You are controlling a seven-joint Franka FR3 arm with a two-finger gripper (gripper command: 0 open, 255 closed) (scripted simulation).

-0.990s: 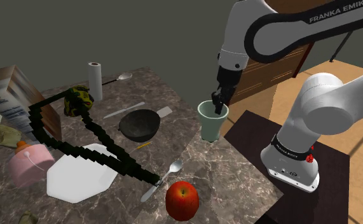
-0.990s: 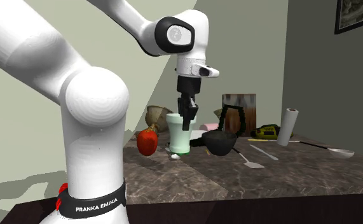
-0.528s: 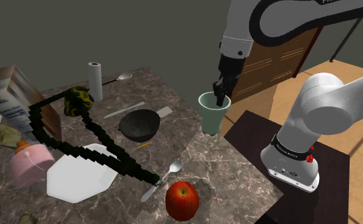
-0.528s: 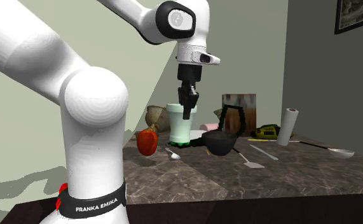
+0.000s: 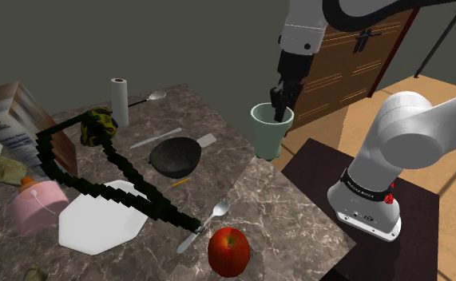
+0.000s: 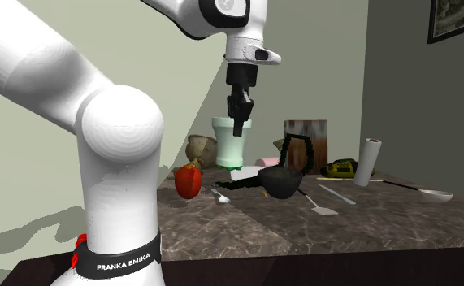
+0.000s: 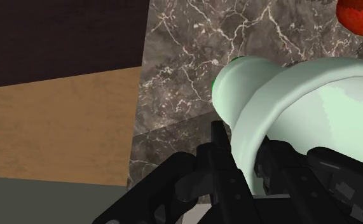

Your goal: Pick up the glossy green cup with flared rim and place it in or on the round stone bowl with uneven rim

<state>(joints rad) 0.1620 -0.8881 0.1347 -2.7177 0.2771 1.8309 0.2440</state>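
**Shoulder view.** Finds the black gripper [image 5: 280,108] pointing down, pinched onto the flared rim of the pale glossy green cup [image 5: 269,134], one finger inside the mouth and one outside. Puts the cup upright, lifted off the marble counter [image 5: 282,209], near its edge on the stand's side. Locates the dark round bowl [image 5: 176,157] on the counter, apart from the cup toward this view's left. Logs also:
- a red apple [image 5: 228,251] at the near edge
- a spoon [image 5: 205,225] just beside the apple
- a white plate [image 5: 90,227]
- a black chain-like loop [image 5: 166,207] lying across plate and counter
- a white paper roll [image 5: 120,97] standing at the far side

**Second exterior view.** Sees the gripper [image 6: 239,123] hanging from above, clasping the cup [image 6: 231,148] at the rim. Places the cup's base clearly above the counter [image 6: 368,213] and higher than the rim of the bowl [image 6: 280,182]. Sets the bowl toward this view's right of the cup and the apple [image 6: 188,181] toward its left.

**Wrist view.** Shows the fingers [image 7: 219,145] narrowed to the thickness of the wall of the cup [image 7: 288,95], gripping that wall between them. Shows beyond the cup the veined counter [image 7: 180,63], a strip of wooden floor [image 7: 59,121] and a sliver of the apple [image 7: 361,16].
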